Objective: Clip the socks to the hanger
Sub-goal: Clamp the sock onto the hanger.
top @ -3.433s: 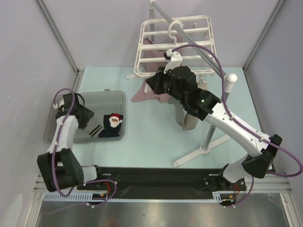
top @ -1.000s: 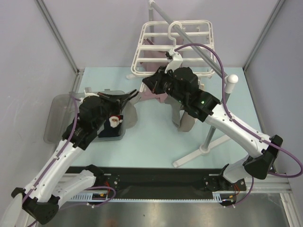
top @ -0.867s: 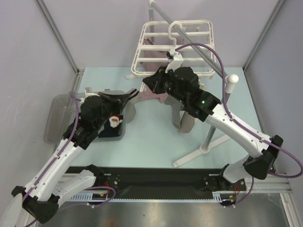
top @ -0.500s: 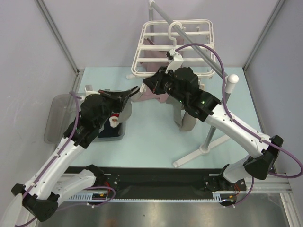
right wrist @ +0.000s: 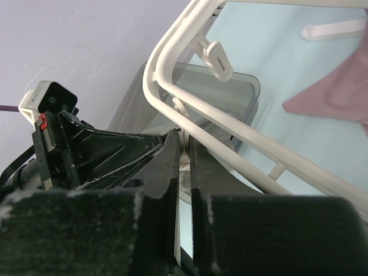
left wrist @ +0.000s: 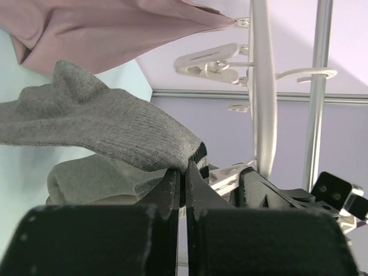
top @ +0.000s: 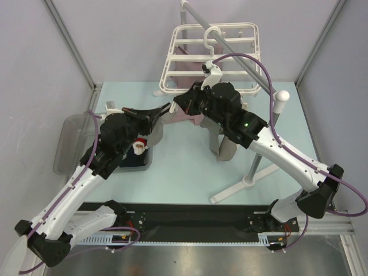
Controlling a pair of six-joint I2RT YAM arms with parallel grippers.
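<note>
Hanger (left wrist: 257, 103): suspended above the rear of the desk (top: 184, 172).
Left end effector (left wrist: 184, 172): clamped on the grey sock (left wrist: 109, 123). In the last few seconds it has lifted the sock from the bin (top: 66, 146) to the hanger's near corner.
Right end effector (right wrist: 183, 144): pinched on a clip (left wrist: 227, 172).
Grey sock: presented, judged not yet clipped. Only the left wrist view shows its cuff beside the clip.
Santa sock (top: 138, 148): in the bin, seen in the top view only.
</note>
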